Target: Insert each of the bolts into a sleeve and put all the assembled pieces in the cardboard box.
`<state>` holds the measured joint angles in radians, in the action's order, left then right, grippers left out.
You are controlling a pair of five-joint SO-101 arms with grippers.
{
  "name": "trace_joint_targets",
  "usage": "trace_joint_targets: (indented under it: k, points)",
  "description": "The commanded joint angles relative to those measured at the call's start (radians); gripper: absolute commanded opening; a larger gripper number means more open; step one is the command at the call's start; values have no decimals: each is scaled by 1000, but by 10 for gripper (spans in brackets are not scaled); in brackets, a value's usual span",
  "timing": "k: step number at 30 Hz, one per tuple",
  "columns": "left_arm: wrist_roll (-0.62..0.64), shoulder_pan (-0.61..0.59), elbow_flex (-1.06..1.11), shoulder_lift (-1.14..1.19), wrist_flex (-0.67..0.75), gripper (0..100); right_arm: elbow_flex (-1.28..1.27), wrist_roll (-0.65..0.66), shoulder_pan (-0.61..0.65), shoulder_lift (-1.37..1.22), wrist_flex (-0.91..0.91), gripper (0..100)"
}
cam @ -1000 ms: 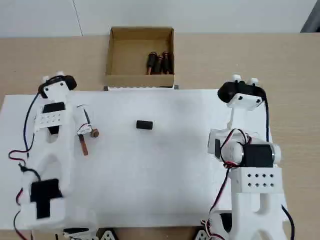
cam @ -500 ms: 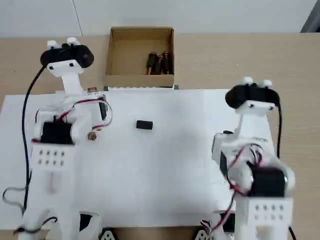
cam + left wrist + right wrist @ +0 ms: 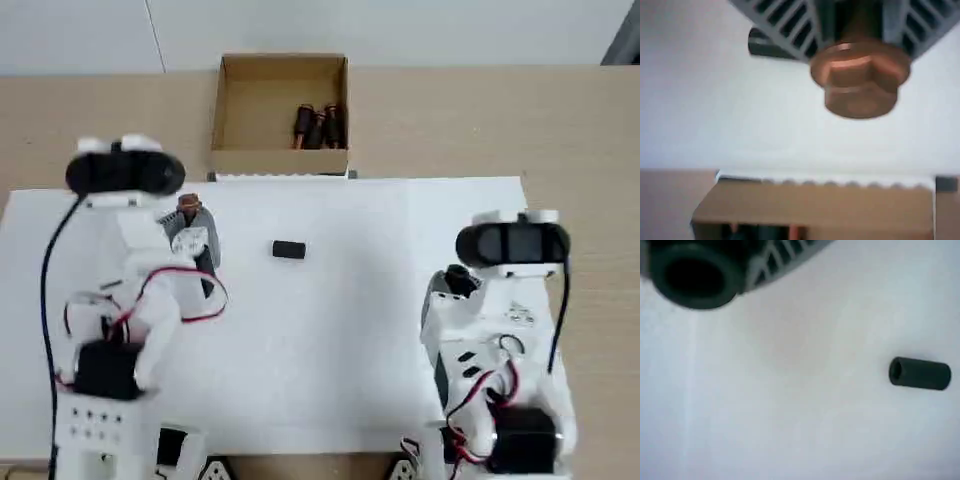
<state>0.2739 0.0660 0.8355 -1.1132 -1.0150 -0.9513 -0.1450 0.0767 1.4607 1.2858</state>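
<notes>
Protruding from left end effector (image 3: 858, 25) (bolt (image 3: 860, 82))

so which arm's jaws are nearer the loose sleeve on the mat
Left. The left arm, bolt in its jaws, is close beside the loose sleeve; the right arm, holding a second sleeve, is farther across the mat.

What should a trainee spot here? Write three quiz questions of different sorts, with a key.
1. True or false: the left gripper holds a bolt.
2. The loose sleeve on the white sheet: A stands on end; B lies on its side; C is threaded on the bolt.
3. What does the right gripper hold?
Key: 1 true; 2 B; 3 a black sleeve.
</notes>
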Motion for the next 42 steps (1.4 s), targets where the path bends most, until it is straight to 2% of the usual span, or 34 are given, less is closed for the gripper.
trace_joint_targets:
  k: [1,6,13,16,21,26,33,42]
  points:
    - [32,2,99,-141,107,6,-94,-5,65,91,-93,2]
    - [133,8,213,-264,170,6,-275,0,157,214,-237,2]
    - [146,9,371,-428,203,6,-486,3,320,360,-409,2]
    - [198,11,438,-534,241,6,-529,3,392,351,-470,2]
    - [213,130,522,-720,250,6,-595,3,489,352,-591,2]
    - [333,195,509,-704,253,6,-647,110,599,352,-616,2]
    - [341,288,504,-707,252,6,-666,203,684,352,-616,2]
    - [341,347,504,-707,253,6,-658,273,688,352,-625,2]
